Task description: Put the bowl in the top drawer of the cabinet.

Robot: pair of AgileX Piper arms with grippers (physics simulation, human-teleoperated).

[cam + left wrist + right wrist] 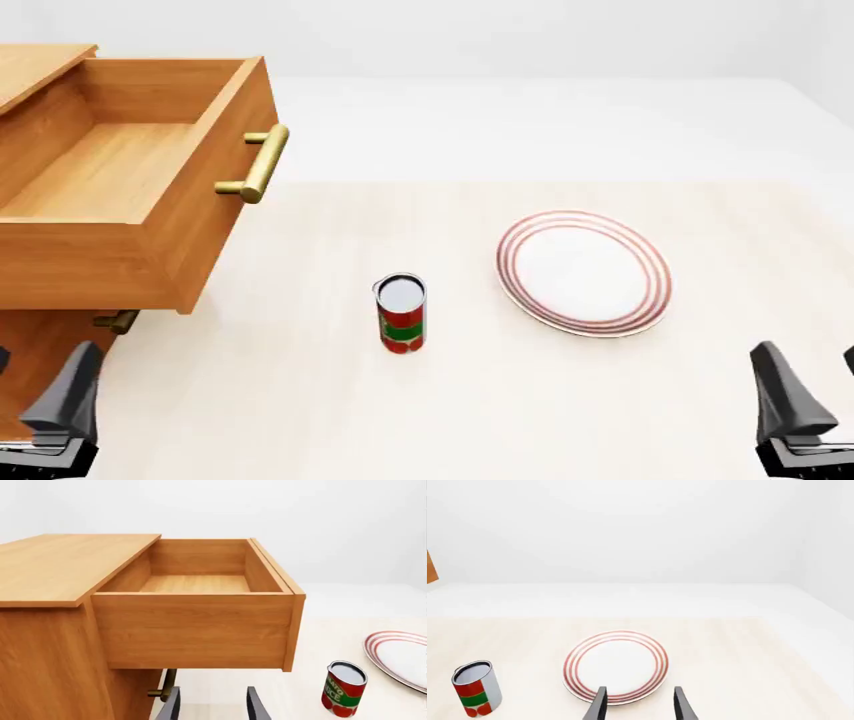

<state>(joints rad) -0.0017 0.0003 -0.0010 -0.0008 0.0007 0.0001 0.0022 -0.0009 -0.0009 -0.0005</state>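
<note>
Your left pincer (212, 705) hangs released below the pulled-out orange-brown wooden top drawer (193, 630), which sits empty and ready. Your right pincer (639, 705), also released, faces the red-ringed white plate (616, 665). The patterned bowl appears nowhere.

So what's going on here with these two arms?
Nothing is being held right now. Both claws, left and right, hang open and empty near the table's front edge. The orange-brown wooden cabinet's top drawer is pulled out and empty. A red tomato can and a red-ringed white plate sit on the table; no bowl shows.
</note>
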